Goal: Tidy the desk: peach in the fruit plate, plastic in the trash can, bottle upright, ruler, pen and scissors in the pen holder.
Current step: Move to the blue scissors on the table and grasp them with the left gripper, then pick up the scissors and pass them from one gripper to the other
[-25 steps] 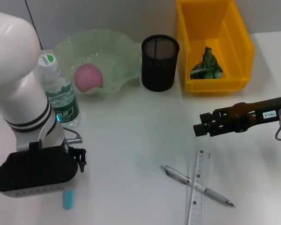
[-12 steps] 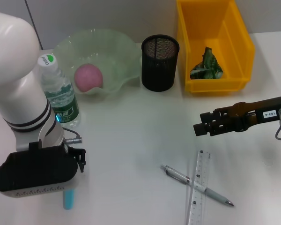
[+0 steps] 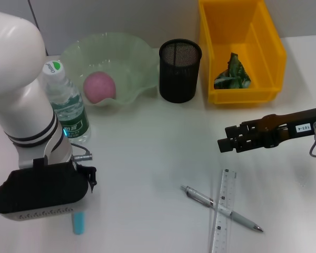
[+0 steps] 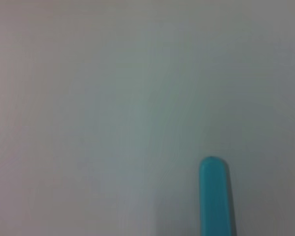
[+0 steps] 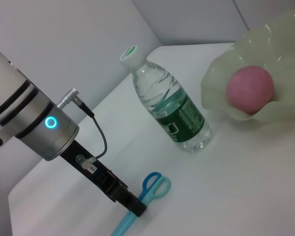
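At the near edge of the desk [image 3: 147, 153], the left gripper [image 5: 130, 204] bears down on the scissors [image 5: 150, 189], its fingers closed narrowly over the light blue blade cover while the loop handles lie flat on the white top; from the head view only the cover's tip [image 3: 78, 221] shows below the arm's black wrist housing. The grasp looks meant to lift the scissors toward the pen holder [image 3: 179, 70].

To the near right, the pen [image 3: 221, 208] lies across the ruler [image 3: 221, 216], both waiting on the desk. Just beyond them, the right gripper [image 3: 224, 143] hovers above the tabletop, carrying nothing; whether its fingers are spread or closed cannot be told.

Farther back, the bottle [image 3: 66, 105] already stands upright beside the left arm, and the peach [image 3: 99, 87] sits in the fruit plate [image 3: 131, 55]. The black mesh pen holder stands between that plate and the trash can [image 3: 271, 52], where the crumpled plastic [image 3: 231, 74] rests inside. Judging by this layout, only the stationery remains to be sorted.
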Controlling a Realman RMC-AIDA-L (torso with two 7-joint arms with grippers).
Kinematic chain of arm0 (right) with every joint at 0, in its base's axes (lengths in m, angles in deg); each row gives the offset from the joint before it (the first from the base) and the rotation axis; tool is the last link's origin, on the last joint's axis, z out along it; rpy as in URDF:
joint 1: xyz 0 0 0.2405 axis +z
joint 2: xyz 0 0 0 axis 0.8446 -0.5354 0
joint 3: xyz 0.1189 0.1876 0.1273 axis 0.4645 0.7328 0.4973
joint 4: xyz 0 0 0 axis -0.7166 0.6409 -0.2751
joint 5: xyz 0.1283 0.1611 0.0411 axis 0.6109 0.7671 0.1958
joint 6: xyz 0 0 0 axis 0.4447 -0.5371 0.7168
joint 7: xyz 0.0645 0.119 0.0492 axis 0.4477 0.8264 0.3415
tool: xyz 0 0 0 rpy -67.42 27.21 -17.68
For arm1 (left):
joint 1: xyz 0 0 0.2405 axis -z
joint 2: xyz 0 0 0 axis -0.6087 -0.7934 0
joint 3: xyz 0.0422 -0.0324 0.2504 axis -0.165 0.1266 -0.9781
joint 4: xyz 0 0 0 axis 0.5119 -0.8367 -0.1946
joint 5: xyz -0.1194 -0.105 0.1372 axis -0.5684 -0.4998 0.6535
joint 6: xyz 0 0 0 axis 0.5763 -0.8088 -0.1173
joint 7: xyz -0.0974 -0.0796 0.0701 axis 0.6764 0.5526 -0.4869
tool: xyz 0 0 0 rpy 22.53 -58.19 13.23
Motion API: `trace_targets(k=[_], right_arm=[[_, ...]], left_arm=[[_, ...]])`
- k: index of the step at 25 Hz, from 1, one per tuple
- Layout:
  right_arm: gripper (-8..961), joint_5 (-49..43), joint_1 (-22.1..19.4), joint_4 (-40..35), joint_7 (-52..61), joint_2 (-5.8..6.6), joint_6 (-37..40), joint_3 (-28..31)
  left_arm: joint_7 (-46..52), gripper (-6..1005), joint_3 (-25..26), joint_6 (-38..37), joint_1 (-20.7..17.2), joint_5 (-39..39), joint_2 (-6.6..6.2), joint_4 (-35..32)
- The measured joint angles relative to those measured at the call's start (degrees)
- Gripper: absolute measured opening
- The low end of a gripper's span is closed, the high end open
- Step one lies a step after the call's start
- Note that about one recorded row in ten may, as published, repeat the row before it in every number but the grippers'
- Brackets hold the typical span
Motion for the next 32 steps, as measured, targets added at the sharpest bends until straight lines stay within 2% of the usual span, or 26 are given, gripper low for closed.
trace_targets(k=[13, 23, 32], right_arm=[[817, -0.54, -0.18, 0.00, -0.33, 0.09, 0.08, 0.71], [817, -0.78, -1.42, -0.48, -2.09, 0.59, 0.84, 1.90], [816, -2.99, -1.83, -1.09, -6.10, 0.86, 3.02, 4.73]], left_arm=[[3.34, 239, 1.02, -2.44, 1.30, 0.09, 0.00, -0.29], [17.54, 239, 14.38, -8.00, 1.85, -4.50, -0.27, -4.54], [29.95, 239, 27.01, -13.58, -0.30, -14.71, -0.52, -8.18]])
